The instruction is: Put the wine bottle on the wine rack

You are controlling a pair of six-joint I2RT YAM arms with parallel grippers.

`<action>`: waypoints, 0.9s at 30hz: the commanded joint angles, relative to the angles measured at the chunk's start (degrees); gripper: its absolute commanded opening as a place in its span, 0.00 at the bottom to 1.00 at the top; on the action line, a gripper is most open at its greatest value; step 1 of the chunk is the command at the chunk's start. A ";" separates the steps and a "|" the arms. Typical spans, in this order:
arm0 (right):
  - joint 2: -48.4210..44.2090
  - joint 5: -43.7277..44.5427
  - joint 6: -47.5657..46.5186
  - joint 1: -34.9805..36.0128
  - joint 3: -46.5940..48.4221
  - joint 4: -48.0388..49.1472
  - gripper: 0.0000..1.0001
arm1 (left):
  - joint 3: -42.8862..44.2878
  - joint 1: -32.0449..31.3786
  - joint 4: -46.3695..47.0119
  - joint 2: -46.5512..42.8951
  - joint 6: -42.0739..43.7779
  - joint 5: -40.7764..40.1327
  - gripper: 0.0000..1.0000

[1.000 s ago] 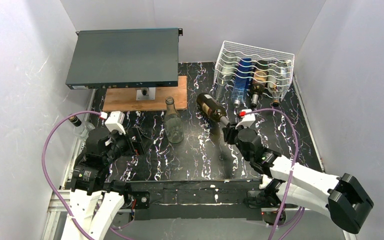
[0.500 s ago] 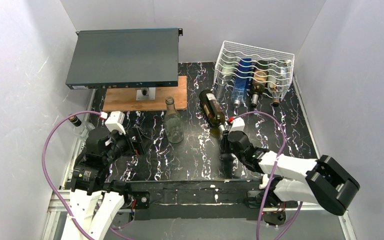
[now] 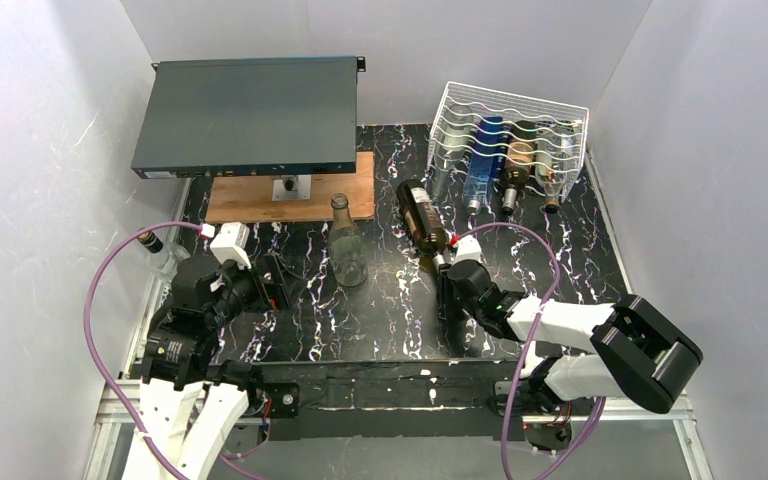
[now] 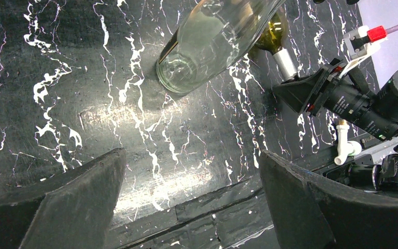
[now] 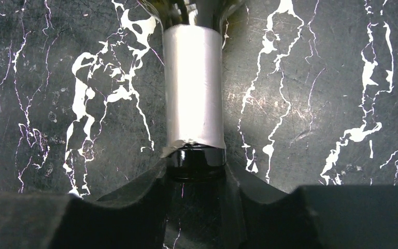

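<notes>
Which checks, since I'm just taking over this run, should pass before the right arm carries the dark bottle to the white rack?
1. Grip: right gripper shut on the wine bottle neck: ok.
2. Grip depth: only the neck's tip is pinched, may slip: not ok.
3. Other arm: left gripper open, off the bottle: ok.
4. Neighbour: clear bottle apart from the wine bottle: ok.
5. Free cradle in the wine rack: cannot tell, several bottles lie inside.

Dark flat box [image 3: 248,115] over a wooden board [image 3: 245,206]; clear bottle [image 3: 347,255] beside.
</notes>
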 commanded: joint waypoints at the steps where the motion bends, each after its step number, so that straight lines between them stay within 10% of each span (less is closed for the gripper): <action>1: 0.78 0.76 -0.44 -0.11 2.94 -0.59 0.50 | -0.36 -0.11 0.38 0.16 0.72 0.29 0.99; 7: 2.27 1.28 -2.52 -0.11 4.81 -2.27 0.67 | -0.39 -0.05 0.34 0.17 0.65 0.20 0.99; 27: 16.52 11.21 -8.93 -0.11 14.27 -0.83 0.62 | -0.39 -0.09 0.38 0.59 0.65 0.25 0.99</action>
